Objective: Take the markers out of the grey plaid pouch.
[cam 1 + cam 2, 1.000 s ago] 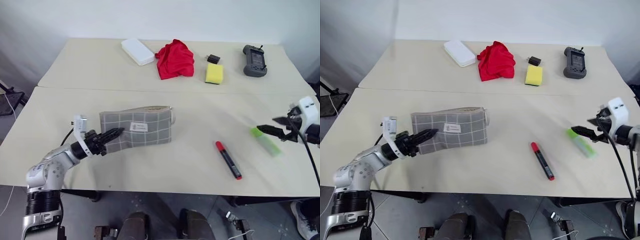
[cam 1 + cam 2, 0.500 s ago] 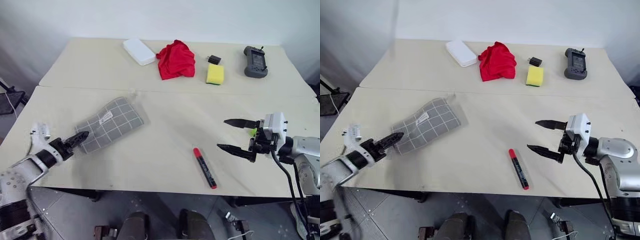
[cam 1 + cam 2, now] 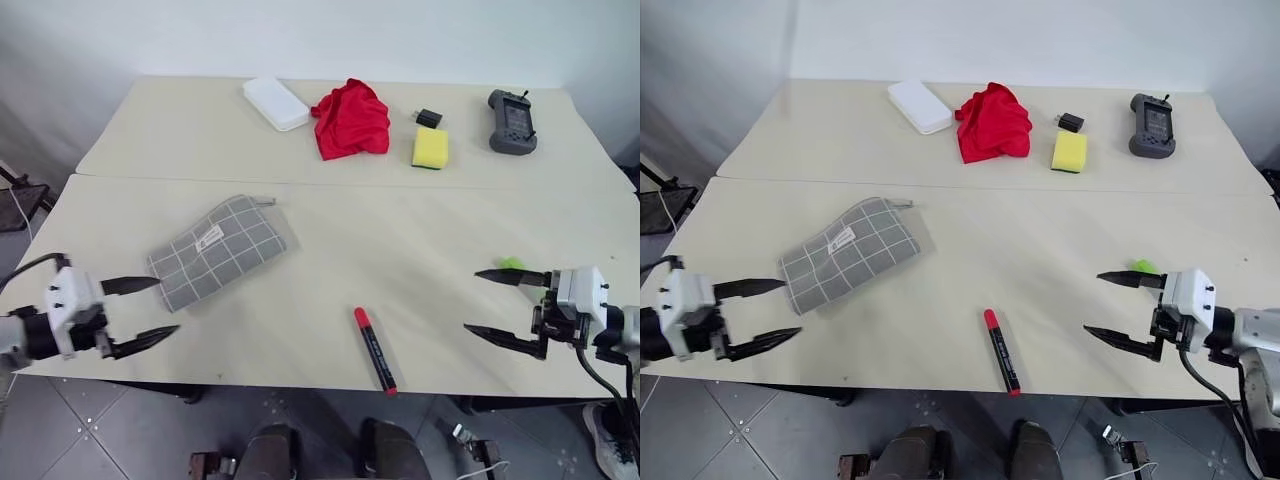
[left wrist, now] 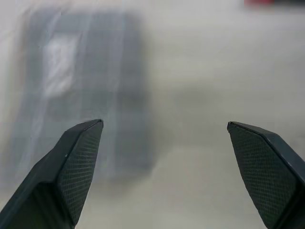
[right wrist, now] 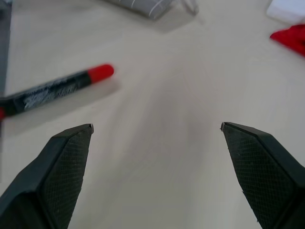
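The left gripper (image 3: 140,312) is held wide open and empty at the near left edge of the bench (image 3: 330,215), with its fingers clear of the pouch (image 3: 220,250). The right gripper (image 3: 510,307) is likewise spread fully and grips nothing; it is positioned at the near right edge.

The pouch is laid flat and angled on the left half of the bench, just beyond the left gripper. The red-capped marker (image 3: 375,349) is found on the bare surface near the front edge, between the two grippers and well apart from the pouch. The green marker (image 3: 512,264) is seen only as a small tip behind the upper finger of the right gripper.

A broad open area is left in the middle of the bench. The far half is occupied by a white box (image 3: 275,103), a red cloth (image 3: 351,119), a sponge (image 3: 429,147), a small black block (image 3: 427,118) and a handheld device (image 3: 511,121), all well apart from the grippers.

Compared with one second earlier, the left gripper, then closed on the pouch's end, is released and drawn back. The pouch is turned and shifted left. The right gripper is moved left and toward the front edge, now partly hiding the green marker.
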{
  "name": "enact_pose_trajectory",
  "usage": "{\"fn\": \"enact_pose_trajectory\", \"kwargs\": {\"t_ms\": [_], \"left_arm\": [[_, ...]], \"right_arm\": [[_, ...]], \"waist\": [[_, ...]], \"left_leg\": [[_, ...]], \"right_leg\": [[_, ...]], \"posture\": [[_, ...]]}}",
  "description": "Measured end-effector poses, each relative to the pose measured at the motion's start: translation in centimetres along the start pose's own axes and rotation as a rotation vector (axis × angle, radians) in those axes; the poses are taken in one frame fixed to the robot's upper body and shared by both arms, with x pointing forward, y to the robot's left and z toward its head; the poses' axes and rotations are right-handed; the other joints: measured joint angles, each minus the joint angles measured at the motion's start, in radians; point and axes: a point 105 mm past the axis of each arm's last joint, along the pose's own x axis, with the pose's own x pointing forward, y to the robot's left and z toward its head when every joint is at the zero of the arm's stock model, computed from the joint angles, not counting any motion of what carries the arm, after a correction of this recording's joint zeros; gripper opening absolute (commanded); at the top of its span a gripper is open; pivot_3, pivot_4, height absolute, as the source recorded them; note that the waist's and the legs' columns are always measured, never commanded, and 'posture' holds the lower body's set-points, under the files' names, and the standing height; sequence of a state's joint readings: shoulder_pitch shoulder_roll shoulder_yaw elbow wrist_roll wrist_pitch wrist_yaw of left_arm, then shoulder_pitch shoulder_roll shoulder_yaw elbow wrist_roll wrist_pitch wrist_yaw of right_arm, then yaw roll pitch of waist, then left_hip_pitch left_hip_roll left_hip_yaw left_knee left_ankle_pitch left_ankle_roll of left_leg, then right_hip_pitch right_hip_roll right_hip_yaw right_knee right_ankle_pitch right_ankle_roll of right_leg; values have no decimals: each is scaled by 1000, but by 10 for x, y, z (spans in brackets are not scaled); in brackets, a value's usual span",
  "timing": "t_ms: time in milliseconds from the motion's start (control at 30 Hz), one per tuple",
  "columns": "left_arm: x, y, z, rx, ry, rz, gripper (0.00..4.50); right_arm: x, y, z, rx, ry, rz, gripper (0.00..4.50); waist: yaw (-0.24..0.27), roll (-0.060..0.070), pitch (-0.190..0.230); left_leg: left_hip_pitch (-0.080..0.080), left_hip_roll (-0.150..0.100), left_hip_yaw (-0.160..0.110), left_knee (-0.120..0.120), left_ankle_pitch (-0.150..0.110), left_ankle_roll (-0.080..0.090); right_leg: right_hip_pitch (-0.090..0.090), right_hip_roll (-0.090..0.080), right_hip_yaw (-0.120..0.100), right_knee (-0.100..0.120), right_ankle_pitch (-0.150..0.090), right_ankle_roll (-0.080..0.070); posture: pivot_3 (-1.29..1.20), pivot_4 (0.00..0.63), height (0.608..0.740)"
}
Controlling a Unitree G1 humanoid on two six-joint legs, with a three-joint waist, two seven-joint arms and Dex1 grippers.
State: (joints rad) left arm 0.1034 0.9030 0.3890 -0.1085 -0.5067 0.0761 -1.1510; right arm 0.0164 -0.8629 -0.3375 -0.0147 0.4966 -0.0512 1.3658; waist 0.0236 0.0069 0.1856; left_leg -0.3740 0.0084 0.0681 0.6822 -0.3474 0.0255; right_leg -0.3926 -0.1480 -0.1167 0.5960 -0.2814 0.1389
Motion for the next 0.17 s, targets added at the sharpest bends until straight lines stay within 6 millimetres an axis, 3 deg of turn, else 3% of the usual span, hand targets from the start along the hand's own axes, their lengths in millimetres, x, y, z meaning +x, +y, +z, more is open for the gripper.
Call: {"fn": "enact_pose_trajectory", "kwargs": {"t_ms": [167], "left_arm": [[11,1,2,65,8,32,4421]], "right_arm": [[-8,4,-4,-22,21,-20,4500]], "waist": [[-9,0,0]], "left_leg": [[3,2,4,0,0,0]], "right_leg": [[1,2,3,1,0,0]], "posture": [[0,150,740]]}}
